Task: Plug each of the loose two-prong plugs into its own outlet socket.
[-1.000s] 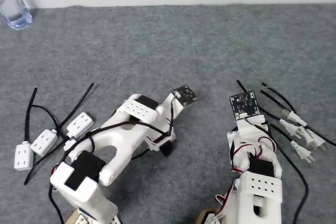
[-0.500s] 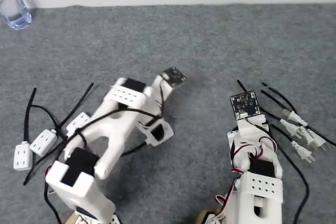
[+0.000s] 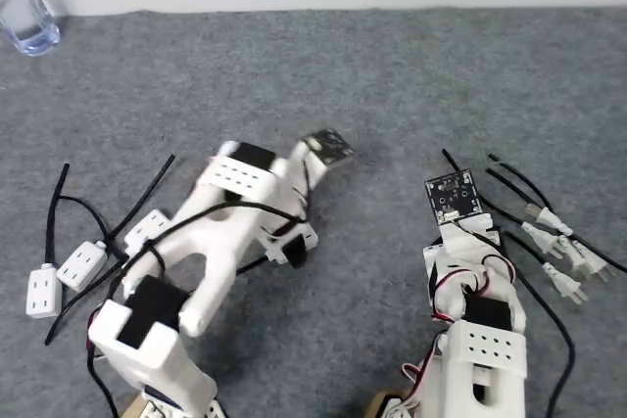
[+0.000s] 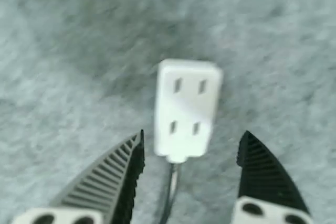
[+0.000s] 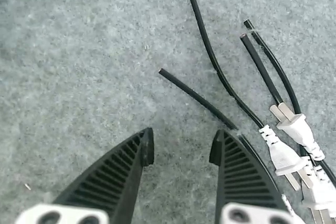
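A white outlet socket (image 4: 186,111) lies face up on the grey carpet, its cord end between the spread fingers of my left gripper (image 4: 191,142), which is open and clear of it on both sides. In the high view that gripper (image 3: 294,245) hangs under the left arm near the middle. Three more white sockets (image 3: 83,263) on black cords lie at the far left. My right gripper (image 5: 184,142) is open over bare carpet. Four white two-prong plugs (image 5: 294,124) lie just beyond and beside it, at the far right in the high view (image 3: 563,252).
Black cords (image 5: 210,56) run across the carpet from the plugs, and other cords (image 3: 98,212) tangle around the left sockets. A clear glass object (image 3: 24,7) stands at the back left corner. A white wall borders the far edge.
The left arm has swung away from the front edge and a little to the left, and its wrist camera board now sits farther back. The right arm has hardly moved.
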